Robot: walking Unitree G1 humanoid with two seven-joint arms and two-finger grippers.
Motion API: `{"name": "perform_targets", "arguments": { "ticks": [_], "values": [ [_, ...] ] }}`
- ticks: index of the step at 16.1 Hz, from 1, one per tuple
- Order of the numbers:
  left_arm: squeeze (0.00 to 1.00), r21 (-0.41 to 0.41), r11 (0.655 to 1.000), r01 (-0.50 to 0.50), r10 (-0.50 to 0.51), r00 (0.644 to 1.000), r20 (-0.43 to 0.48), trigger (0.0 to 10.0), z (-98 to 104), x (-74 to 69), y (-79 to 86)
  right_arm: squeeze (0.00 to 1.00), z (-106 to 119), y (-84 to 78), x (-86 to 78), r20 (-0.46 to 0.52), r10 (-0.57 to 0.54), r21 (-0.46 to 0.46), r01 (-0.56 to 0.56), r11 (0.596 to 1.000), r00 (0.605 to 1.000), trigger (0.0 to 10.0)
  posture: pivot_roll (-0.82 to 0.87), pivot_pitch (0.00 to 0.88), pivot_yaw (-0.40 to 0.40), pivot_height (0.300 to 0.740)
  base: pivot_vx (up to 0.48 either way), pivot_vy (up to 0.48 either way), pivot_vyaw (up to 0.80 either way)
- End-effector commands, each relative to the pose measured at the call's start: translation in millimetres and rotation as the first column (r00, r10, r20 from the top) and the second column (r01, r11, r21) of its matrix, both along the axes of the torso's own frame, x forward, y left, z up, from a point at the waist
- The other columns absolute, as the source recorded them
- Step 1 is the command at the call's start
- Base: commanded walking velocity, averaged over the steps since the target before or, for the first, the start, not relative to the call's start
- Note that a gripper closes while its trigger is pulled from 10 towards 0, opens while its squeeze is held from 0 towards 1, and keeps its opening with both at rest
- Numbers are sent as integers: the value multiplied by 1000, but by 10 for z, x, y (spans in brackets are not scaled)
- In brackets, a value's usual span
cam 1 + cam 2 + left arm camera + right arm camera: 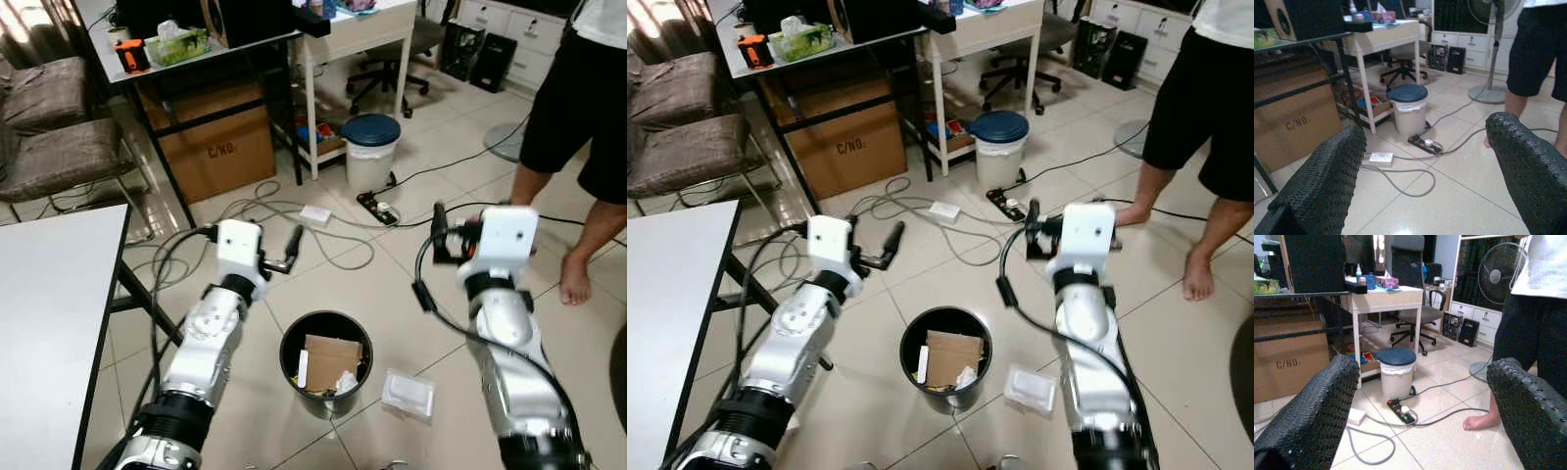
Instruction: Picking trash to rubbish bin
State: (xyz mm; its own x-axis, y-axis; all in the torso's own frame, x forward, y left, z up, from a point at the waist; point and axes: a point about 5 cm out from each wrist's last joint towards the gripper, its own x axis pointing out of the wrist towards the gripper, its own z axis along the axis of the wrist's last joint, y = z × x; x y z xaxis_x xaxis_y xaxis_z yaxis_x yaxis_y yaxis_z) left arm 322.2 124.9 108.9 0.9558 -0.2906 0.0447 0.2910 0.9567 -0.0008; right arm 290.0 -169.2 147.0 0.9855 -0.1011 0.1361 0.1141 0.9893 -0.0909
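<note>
A flat white packet point(409, 394) lies on the tiles just beside the black rubbish bin point(325, 362), at its 4 o'clock; the bin holds brown cardboard. Left gripper point(1425, 171) and right gripper point(1420, 411) hang released. Beyond, a carton point(217, 147) reads "C/NO."

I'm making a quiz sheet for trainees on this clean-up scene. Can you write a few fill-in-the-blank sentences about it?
1. The cardboard piece sits inside the black ____ .
2. The white packet lies on the ____ beside the black bin.
3. Both the left gripper and the right gripper have their fingers ____ .
4. The white bin has a ____ lid.

Missing words: bin; floor; open; blue
</note>
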Motion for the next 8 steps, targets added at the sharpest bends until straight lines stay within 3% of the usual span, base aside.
{"name": "perform_targets", "arguments": {
  "ticks": [1, 7, 8],
  "values": [
    [0, 0, 1000, -14, 14, 1000, 15, 10000, 18, -12, 54, 0, 24, 49, -24, 1, 9, -3, -9, 1000, 1000, 10000, -120, 44, 71, 740, 0, 0, 0],
    [0, -2, 1000, -10, 10, 1000, 11, 10000, -7, -6, -14, 0, 85, 134, -31, -9, 27, -13, -27, 1000, 1000, 10000, -127, 51, 75, 740, 0, 0, 0],
    [0, -3, 1000, -3, 3, 1000, 11, 10000, -9, -7, -41, 0, 81, 148, -38, -18, 32, -25, -32, 999, 999, 10000, -131, 57, 73, 740, 0, 0, 800]
  ]
}}
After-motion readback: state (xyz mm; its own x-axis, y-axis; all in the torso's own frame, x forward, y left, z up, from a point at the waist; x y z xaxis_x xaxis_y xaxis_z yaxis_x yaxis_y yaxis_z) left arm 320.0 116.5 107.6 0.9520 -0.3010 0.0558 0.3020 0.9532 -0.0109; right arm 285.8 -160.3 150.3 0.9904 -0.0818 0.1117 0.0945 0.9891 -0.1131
